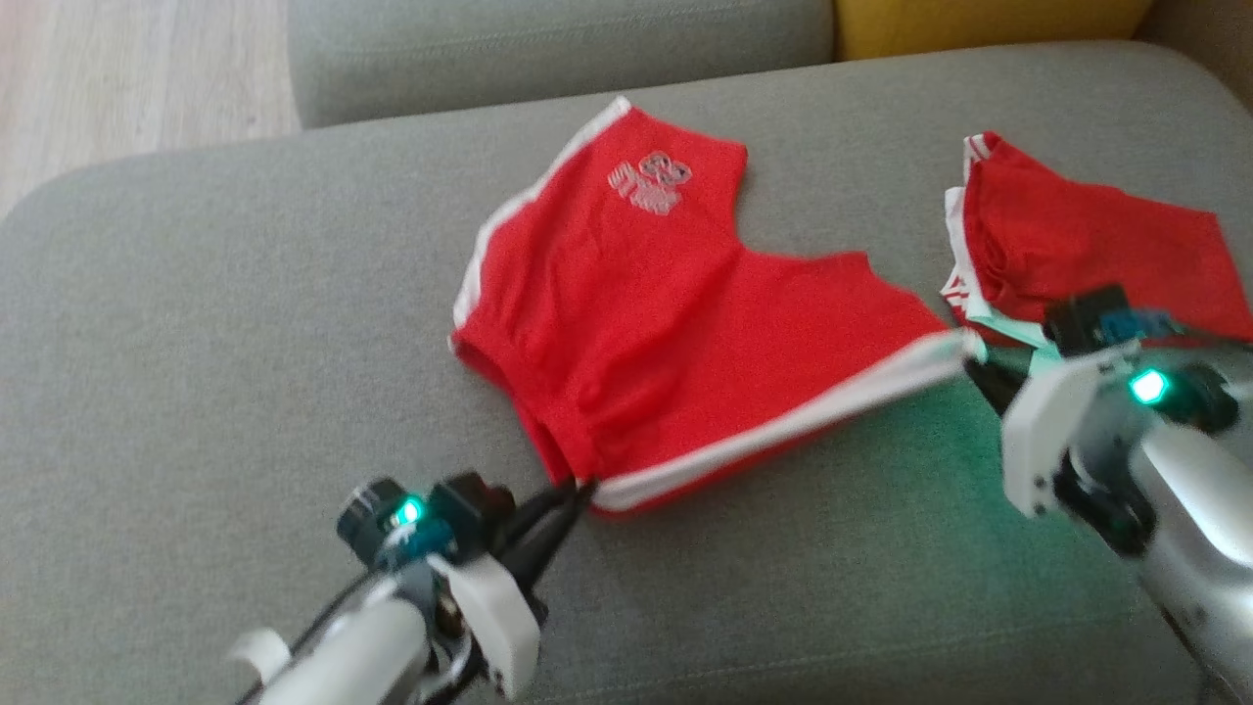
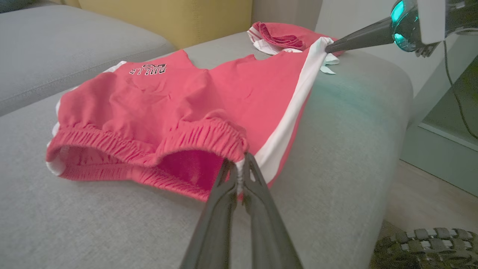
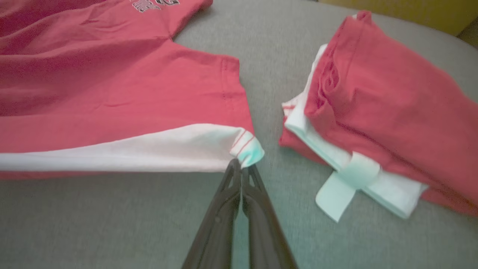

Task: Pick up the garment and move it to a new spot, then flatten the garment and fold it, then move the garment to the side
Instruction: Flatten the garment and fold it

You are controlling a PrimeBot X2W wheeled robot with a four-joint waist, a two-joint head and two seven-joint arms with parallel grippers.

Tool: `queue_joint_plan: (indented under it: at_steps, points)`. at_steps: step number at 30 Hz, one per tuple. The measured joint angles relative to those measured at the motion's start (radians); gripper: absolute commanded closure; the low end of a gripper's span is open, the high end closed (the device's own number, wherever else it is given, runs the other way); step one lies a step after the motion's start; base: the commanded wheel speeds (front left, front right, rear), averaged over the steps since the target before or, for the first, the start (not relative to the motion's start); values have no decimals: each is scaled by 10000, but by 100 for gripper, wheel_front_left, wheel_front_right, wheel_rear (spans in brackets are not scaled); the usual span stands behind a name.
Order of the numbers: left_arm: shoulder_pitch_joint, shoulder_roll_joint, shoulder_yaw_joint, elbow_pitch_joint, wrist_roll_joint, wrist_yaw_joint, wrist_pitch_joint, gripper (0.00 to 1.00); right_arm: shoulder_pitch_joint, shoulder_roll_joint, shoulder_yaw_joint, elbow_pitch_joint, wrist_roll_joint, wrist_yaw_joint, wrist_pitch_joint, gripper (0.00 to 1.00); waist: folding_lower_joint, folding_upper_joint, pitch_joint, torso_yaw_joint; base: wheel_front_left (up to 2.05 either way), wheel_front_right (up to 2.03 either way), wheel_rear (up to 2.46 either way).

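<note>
Red shorts point(image 1: 675, 323) on grey sofa point(image 1: 245, 323) are gripped at waistband by left pincer point(image 2: 239, 166) and at hem corner by right pincer point(image 3: 241, 165).

On the red garment point(image 2: 157, 108), near one leg hem: a single line of dark outlined block lettering point(image 2: 143, 70), apparently "BULLS", though too soft to be sure of every letter. Right beside it, something small, too small to make out. Seen from the head view, the same print pale grey, blurred, unreadable. In the right wrist view, cut off by the top edge, just the lower parts of a few letters. On the white tag point(image 3: 347, 183) of the folded red cloth point(image 3: 392, 112), too faint to read.
</note>
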Motion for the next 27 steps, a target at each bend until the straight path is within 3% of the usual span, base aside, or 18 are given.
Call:
queue_joint_plan:
  at_steps: [4,10,18,27]
  points:
    - [463,435,-568,-895,525,228,184,100,1108,-731,-232,-1379,502,0,1064,100,0,0,-183,-77,0,0,0]
    - [1077,709,-639,-2023,362,476,660,100,2501,-1467,-1260,-3256,690,0,2351,100,0,0,-157,-21,0,0,0]
    - [802,802,-261,-2637,261,819,784,100,2576,-1367,-2752,-4888,-238,0,3030,100,0,0,129,358,0,0,0]
    - [162,744,205,-2842,31,1026,671,100,1622,-913,-3191,-5310,-1127,0,3250,100,0,0,514,1056,0,0,0]
